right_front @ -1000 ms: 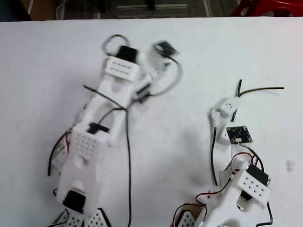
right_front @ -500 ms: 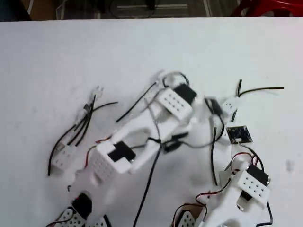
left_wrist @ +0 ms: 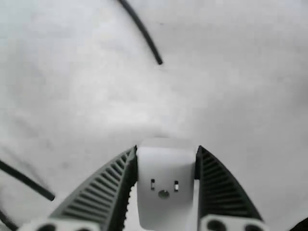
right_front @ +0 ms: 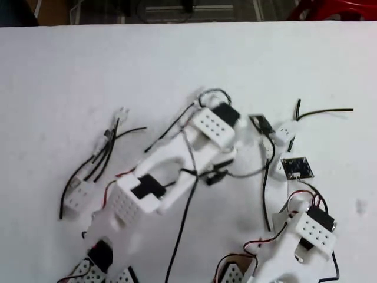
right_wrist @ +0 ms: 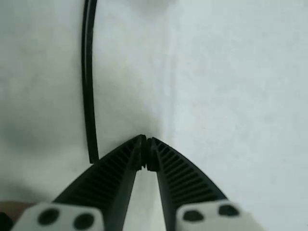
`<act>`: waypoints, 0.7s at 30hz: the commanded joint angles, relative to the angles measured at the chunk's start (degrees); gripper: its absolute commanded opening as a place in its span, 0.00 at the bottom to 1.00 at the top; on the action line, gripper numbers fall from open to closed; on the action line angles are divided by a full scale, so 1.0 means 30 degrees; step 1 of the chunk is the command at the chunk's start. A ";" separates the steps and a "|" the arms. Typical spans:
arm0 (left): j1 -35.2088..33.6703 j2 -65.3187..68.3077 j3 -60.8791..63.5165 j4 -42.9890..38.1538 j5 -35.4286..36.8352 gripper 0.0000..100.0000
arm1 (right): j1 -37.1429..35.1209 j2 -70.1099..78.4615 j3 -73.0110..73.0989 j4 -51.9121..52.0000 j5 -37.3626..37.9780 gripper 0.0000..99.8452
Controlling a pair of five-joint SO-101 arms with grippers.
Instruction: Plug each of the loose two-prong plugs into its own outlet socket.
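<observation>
My left gripper (left_wrist: 167, 150) is shut on a white outlet socket (left_wrist: 165, 185), whose two slots and round hole face the camera. In the high view the left arm (right_front: 177, 159) stretches from the near left to the table's middle right, its tip next to another white socket (right_front: 284, 131) with a black cable (right_front: 324, 110). My right gripper (right_wrist: 146, 141) is shut with nothing in it, low over the table beside a black cable (right_wrist: 88, 77). The right arm (right_front: 309, 231) sits folded at the near right. A white plug (right_front: 121, 113) and a white block (right_front: 78, 194) with black wires lie at the left.
A loose black cable (right_front: 266, 194) runs along the table between the two arms. A black cable end (left_wrist: 142, 31) lies ahead of the left gripper. The far quarter of the white table (right_front: 88, 59) is bare, with the table's back edge beyond it.
The left arm swung from the far middle-left over to the right, towards the white socket, uncovering the plug and wires at the left. The right arm has kept still.
</observation>
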State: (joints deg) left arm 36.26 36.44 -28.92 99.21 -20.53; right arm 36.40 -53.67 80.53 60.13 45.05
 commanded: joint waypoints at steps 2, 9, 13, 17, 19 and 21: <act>-0.2037 -0.0161 -0.2022 0.0762 -0.1055 0.17 | -0.0073 -0.0278 0.0059 0.0132 0.0234 0.02; -0.3473 -0.0337 -0.1055 0.0908 -0.2637 0.19 | -0.0103 -0.0278 0.0059 0.0132 0.0234 0.02; -0.2418 -0.0337 0.0410 0.0908 -0.2608 0.29 | -0.0103 -0.0278 0.0059 0.0132 0.0234 0.02; -0.1245 -0.0337 0.1319 0.0908 -0.2520 0.29 | -0.0103 -0.0278 0.0059 0.0132 0.0234 0.02; -0.0747 -0.0337 0.1612 0.0908 -0.2491 0.29 | -0.0103 -0.0278 0.0059 0.0132 0.0234 0.02; -0.0864 -0.0366 0.1495 0.0908 -0.2491 0.29 | -0.0132 -0.0278 0.0059 0.0132 0.0264 0.02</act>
State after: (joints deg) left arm 32.92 36.62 -24.00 101.49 -28.09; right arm 36.40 -53.67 80.53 60.22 45.23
